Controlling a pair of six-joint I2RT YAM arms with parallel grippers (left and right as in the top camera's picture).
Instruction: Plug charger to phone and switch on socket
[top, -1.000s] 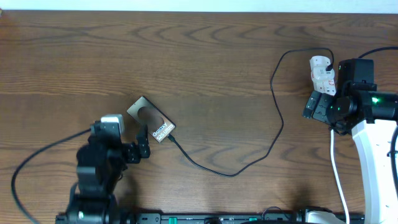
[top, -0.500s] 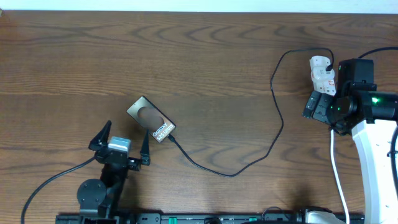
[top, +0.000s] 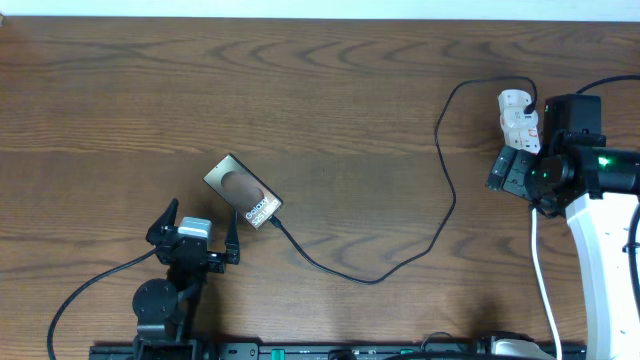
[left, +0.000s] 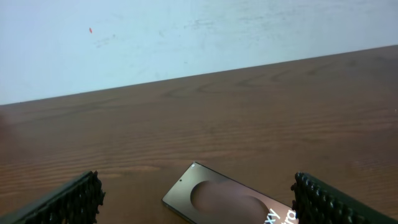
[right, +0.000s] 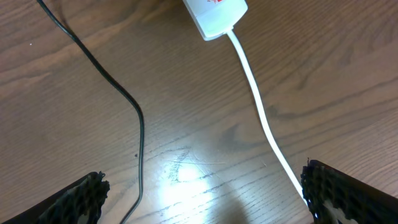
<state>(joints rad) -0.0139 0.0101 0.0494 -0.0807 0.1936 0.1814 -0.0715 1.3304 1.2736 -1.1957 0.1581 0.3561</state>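
Overhead, lower left: left gripper (top: 200, 214) is raised above the table (top: 330, 100), jaws wide apart and holding nothing. Its right-hand finger is just beside the phone (top: 242, 190), apparently not touching it.

Left of centre: phone lies flat on a diagonal, lettered end toward the lower right. In the left wrist view it sits between the two fingers at the bottom edge.

Charger (top: 370, 280): plug tip meets the phone's lettered end (seated or only butted up, the overhead is too coarse to say). The cable dips through the lower centre, climbs right of centre, then loops over to the socket (top: 517, 115).

Upper right: socket lies flat, red marks on its face. Its white cord (right: 261, 118) runs down-frame.

Right gripper (right: 204, 179): jaws fully apart, empty, over bare wood just below the socket's end.
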